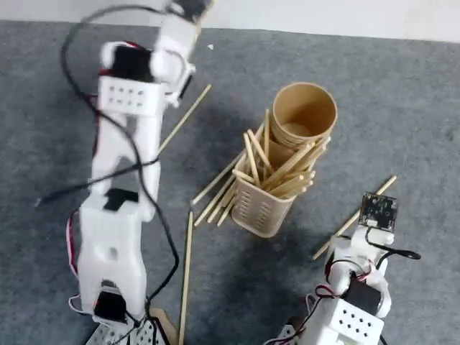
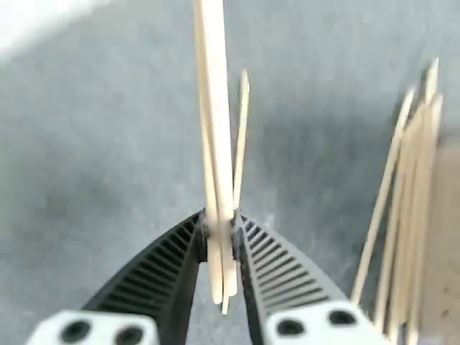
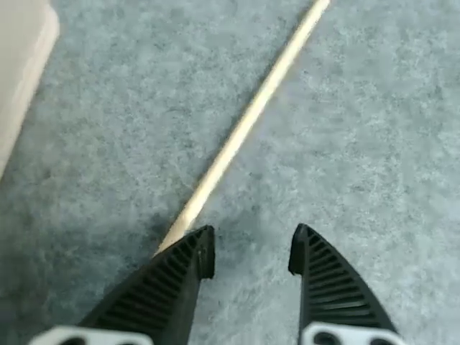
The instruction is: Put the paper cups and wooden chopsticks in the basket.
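Note:
My left gripper [image 2: 219,233] is shut on wooden chopsticks [image 2: 214,122] that stick out past its fingertips, above the grey mat. One loose chopstick [image 2: 241,129] lies on the mat beyond them, seen as chopstick [image 1: 184,119] in the high view beside the left arm [image 1: 129,97]. The beige basket [image 1: 259,208] holds several chopsticks [image 1: 287,169] and stacked paper cups [image 1: 305,115] at its far end. My right gripper [image 3: 251,251] is open just over the mat. A chopstick [image 3: 244,133] runs away from it, its near end by one fingertip; the high view shows it as chopstick [image 1: 356,215].
Several chopsticks [image 1: 215,194] lean against the basket's left side, also seen as a bunch [image 2: 406,201]. Another chopstick [image 1: 187,273] lies near the left arm's base. A basket corner [image 3: 21,79] is close to the right gripper. The right arm [image 1: 356,302] sits at the front right.

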You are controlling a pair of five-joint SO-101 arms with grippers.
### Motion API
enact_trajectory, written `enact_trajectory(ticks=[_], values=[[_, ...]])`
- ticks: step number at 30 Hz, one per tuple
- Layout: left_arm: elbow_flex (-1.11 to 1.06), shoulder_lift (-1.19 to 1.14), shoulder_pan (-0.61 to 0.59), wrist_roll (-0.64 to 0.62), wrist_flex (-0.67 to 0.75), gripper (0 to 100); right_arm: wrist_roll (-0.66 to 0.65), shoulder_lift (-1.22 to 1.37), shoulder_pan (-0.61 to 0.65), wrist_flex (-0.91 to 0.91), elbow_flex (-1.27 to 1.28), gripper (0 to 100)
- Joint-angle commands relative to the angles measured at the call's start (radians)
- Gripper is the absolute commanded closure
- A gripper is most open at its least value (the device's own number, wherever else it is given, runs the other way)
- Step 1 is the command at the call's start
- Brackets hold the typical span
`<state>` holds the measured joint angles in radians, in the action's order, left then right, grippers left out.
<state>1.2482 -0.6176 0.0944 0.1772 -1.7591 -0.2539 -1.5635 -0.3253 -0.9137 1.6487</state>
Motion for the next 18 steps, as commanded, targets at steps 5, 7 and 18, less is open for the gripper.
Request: enact_trajectory(ticks=[5,7,18], values=[[0.031,0.487,0.246,-0.161,-0.006,100,-0.008,-0.010,0.033,0.016,-0.004,81.3],[-0.025,0.562,0.340,-0.196,-0.006,100,-0.008,-0.010,0.033,0.016,-0.004,81.3],[-0.567,0.809,0.605,-0.232,0.221,100,-0.008,-0.010,0.035,0.016,-0.004,81.3]])
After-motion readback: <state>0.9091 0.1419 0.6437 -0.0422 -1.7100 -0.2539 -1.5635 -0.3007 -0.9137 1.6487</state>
